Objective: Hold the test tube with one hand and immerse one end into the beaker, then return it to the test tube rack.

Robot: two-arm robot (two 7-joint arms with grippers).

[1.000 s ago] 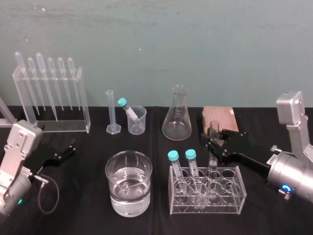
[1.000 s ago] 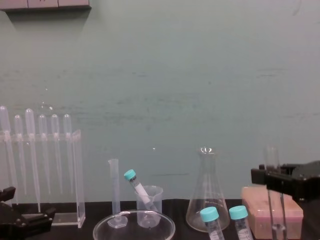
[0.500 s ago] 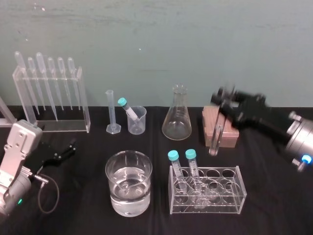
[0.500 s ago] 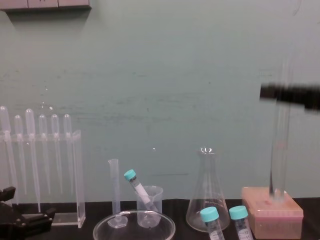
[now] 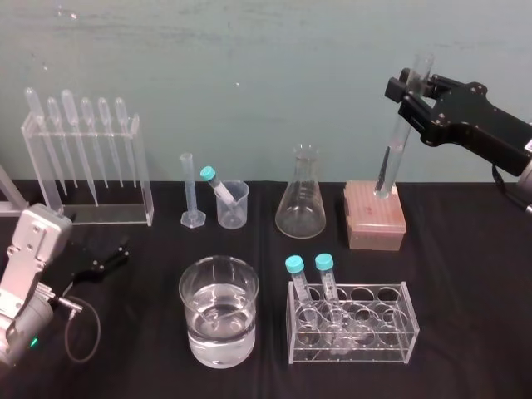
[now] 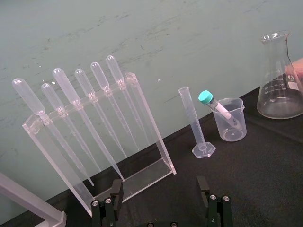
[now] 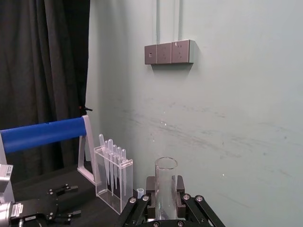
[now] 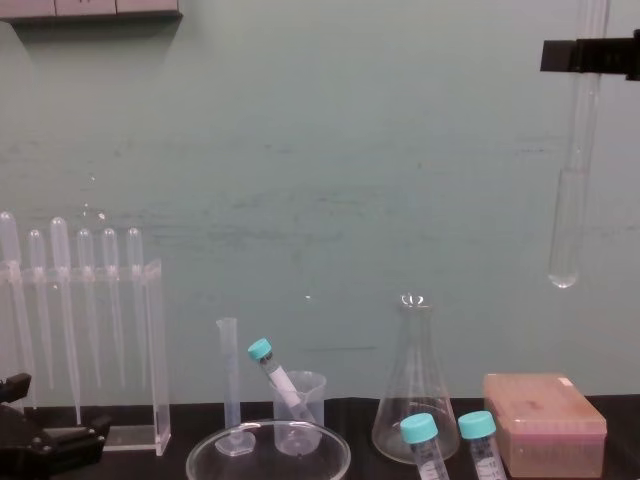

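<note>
R gripper [image 5: 413, 86] is up high on the right w/ its jaws shut tight on the top part of the test tube [image 5: 396, 141]. The tube hangs nearly straight, round end down, in the air above the pink box [image 5: 375, 218], not touching it. It's out of the rack [image 5: 401, 331] & well apart from the beaker [image 5: 234, 209], which sits at the front of the table [image 5: 465, 316] w/ water in it. L gripper [image 5: 119, 252] rests low on the left, jaws open.
</note>
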